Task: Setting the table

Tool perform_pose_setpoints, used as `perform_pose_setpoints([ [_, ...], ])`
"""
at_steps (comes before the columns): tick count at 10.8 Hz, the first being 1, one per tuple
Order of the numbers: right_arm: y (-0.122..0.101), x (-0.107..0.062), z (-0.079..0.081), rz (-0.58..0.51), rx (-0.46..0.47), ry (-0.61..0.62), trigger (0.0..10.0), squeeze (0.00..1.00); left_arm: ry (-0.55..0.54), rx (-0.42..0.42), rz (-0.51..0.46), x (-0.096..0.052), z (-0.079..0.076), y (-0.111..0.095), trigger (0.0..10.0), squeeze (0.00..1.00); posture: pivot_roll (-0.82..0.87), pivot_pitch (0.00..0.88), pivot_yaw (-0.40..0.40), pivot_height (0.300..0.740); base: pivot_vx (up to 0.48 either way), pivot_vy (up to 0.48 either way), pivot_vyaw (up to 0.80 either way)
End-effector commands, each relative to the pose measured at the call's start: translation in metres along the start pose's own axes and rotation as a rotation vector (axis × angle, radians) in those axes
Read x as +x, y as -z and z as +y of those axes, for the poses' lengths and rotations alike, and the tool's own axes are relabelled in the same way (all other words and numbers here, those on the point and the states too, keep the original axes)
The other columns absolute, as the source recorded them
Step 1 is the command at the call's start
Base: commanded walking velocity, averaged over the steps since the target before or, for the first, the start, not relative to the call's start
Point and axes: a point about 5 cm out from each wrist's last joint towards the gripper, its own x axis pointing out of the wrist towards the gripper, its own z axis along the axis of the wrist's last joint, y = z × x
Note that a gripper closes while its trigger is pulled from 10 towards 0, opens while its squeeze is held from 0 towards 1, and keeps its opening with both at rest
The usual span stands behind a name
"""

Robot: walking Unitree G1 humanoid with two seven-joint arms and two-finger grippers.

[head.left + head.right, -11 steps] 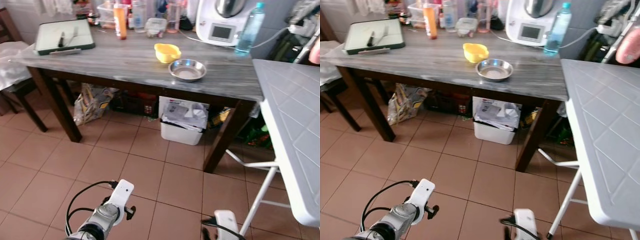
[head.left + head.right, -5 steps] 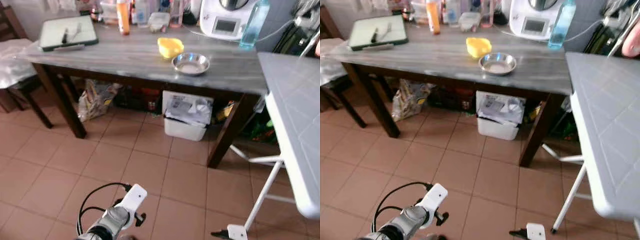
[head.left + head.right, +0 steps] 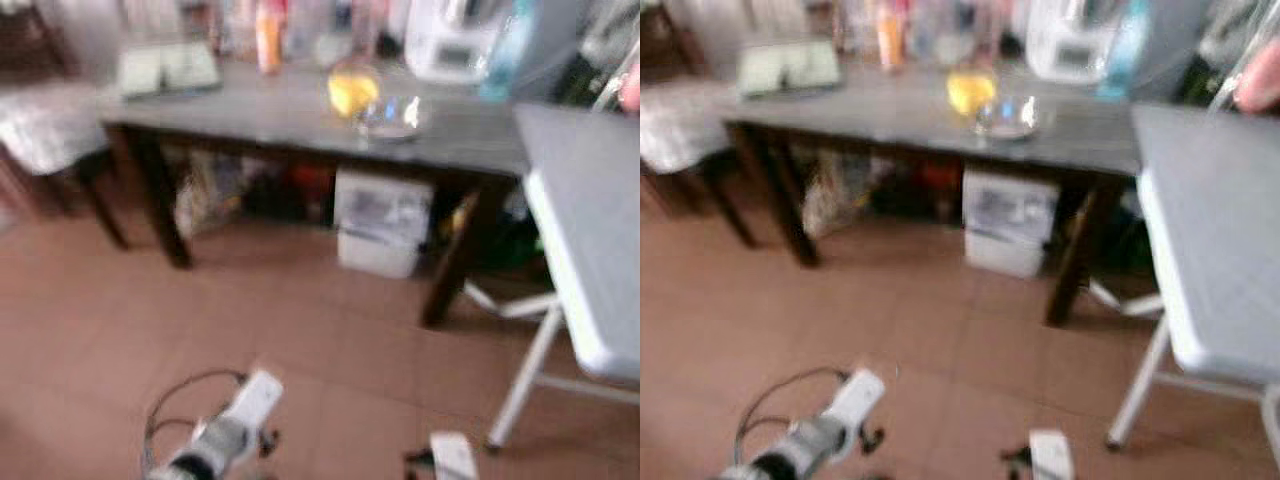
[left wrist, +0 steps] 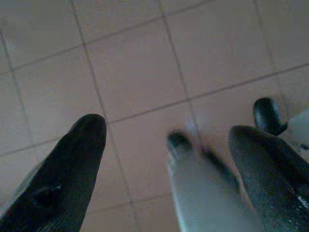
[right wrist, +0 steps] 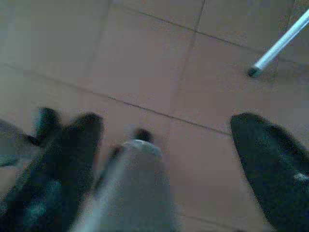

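- Head views are blurring hard, so the robot is likely walking or turning; details are staying soft.
- Dark wooden table (image 3: 300,125) is standing ahead across the tiled floor (image 3: 300,330), well apart from the robot.
- Yellow bowl (image 3: 352,92) is sitting near the middle of the table, toward its front edge; metal bowl (image 3: 390,117) is sitting just beside it, closer to the right end. Cannot tell if they are touching.
- Green tray (image 3: 168,70) is lying at the table's back left corner; an orange bottle (image 3: 268,38), a white kitchen machine (image 3: 452,40) and a blue bottle (image 3: 505,50) are lining the back edge, all smeared.
- White folding table (image 3: 585,240) is standing on the right, top looking bare as far as the blur lets me see.
- White bin (image 3: 383,232) is sitting under the dark table.
- Left gripper (image 4: 164,145) is hanging low over the floor tiles, fingers spread wide, nothing between them.
- Right gripper (image 5: 164,140) is also hanging over the tiles, fingers spread apart, holding nothing; a white table leg (image 5: 277,46) is showing near it.
- Progress, my judgement: barely started. Nothing is being carried, both bowls are sitting on the dark table, no place setting is laid out anywhere I can make out.
- Left to do, probably: getting up to the dark table, picking up a bowl, carrying it over to the white table, then the rest of the dishes and cutlery.
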Motion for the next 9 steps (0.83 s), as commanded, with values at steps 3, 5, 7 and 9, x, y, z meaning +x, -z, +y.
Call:
perform_pose_setpoints([
  [3,-0.01,0.003,-0.008,-0.02,0.06,0.047,10.0,0.0,-0.011,0.001,-0.042,0.0,0.005,-0.01,10.0,0.0,0.06,0.046,0.005,0.74,0.0,0.0,0.0],
  [5,-0.005,0.001,-0.007,-0.017,0.096,0.05,10.0,0.0,0.03,0.028,-0.035,0.001,-0.005,-0.005,10.0,0.0,0.05,0.069,0.033,0.74,0.0,0.0,0.0],
  [7,0.004,-0.001,-0.004,0.016,0.137,0.066,10.0,0.0,0.049,0.042,-0.004,0.0,-0.01,0.008,10.0,0.0,0.03,0.069,0.026,0.74,0.0,0.0,0.0],
  [9,0.002,0.0,0.01,0.016,0.059,-0.013,10.0,0.0,0.023,0.039,0.014,-0.002,-0.003,0.016,10.0,0.0,0.04,0.062,0.015,0.74,0.0,0.0,0.0],
])
